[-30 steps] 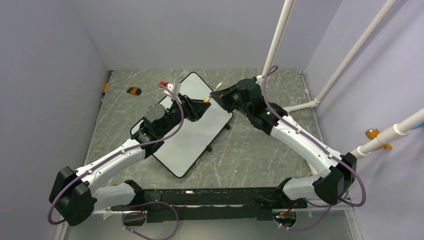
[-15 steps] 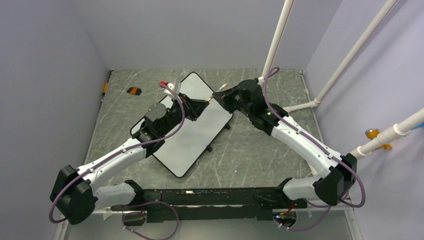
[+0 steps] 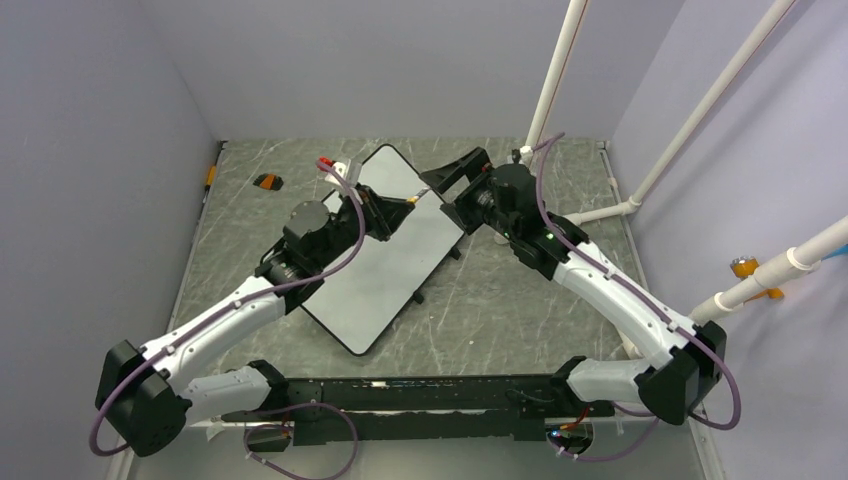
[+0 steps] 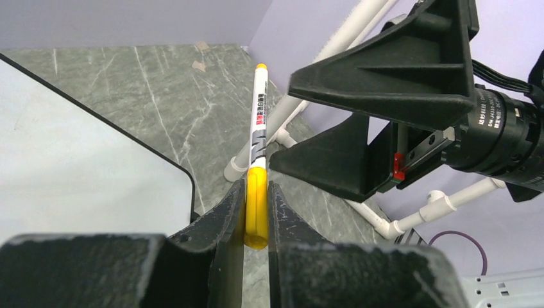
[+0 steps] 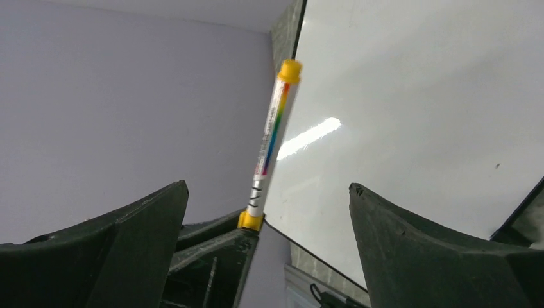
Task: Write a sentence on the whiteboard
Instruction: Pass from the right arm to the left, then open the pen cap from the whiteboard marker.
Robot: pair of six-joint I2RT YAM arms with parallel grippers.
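Whiteboard (image 3: 385, 270) on table (image 3: 500, 300), left tool (image 4: 255, 196) outstretched, pinching marker (image 4: 258, 122) (yellow-capped), right tool (image 5: 268, 185) spread opposite.

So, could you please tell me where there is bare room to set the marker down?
The widest bare patch is table between the whiteboard and the right arm. The whiteboard's near half is bare too. It is crowded at the whiteboard's far corner, where the left claw holds the marker beside the open right claw.
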